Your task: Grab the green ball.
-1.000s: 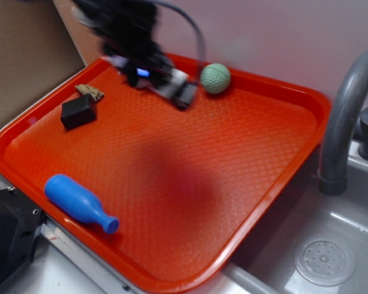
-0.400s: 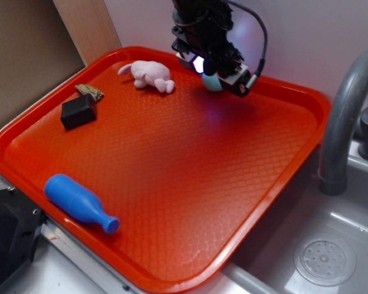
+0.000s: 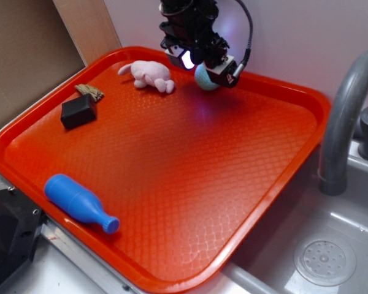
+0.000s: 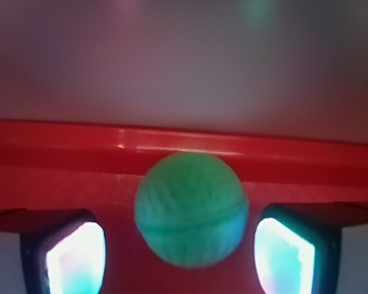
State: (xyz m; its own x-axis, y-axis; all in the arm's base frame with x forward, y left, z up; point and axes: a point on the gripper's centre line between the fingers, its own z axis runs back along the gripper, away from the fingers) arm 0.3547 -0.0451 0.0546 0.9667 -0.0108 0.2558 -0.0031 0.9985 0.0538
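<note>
Exterior view: high, oblique, looking down across the red tray [image 3: 172, 184] toward 12 o'clock. Wrist view: close, level, facing the far tray rim [image 4: 184, 147]; both share the green ball [image 3: 203, 81].

A pale wall [image 3: 306, 37] rises behind. A brown board [image 3: 24, 55] leans at the left. At the right, a grey faucet [image 3: 346, 116] curves over a steel sink [image 3: 319, 245] with a round drain [image 3: 324, 260].

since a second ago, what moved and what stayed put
The gripper swung right along the tray's far edge, uncovering the pink toy, and now straddles the ball, with a gap at each finger. The ball, black block and blue bottle stayed put.
</note>
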